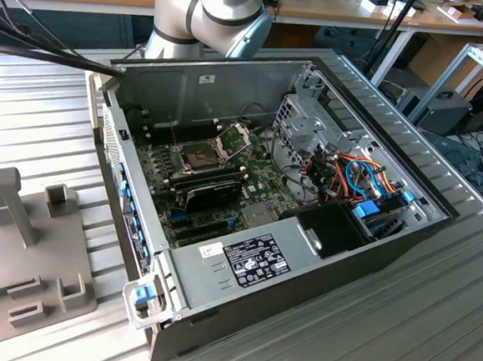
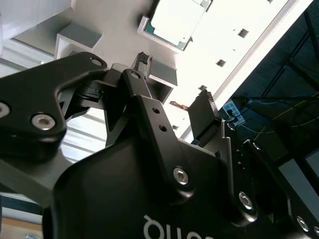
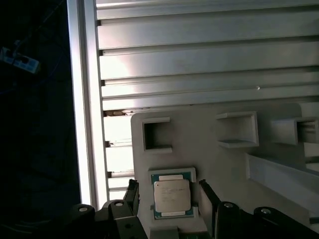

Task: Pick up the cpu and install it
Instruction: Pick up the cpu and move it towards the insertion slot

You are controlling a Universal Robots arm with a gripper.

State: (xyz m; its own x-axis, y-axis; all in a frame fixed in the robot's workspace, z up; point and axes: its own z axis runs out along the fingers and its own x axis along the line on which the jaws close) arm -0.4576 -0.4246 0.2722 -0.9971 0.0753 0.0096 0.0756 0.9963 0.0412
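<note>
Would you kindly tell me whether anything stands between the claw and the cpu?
Nothing visible does. In the first wrist view the cpu lies bare on the grey holder plate. The fingers of the open claw frame it on two sides, with no object in the gap.

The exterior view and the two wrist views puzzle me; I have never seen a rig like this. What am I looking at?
The exterior view is taken from off the machine: a grey robot arm by an open computer case on a ribbed metal table. Both wrist views come from cameras riding on the arm. They show its black claw, open and holding nothing, close to a small silver chip that lies in a grey holder.
</note>
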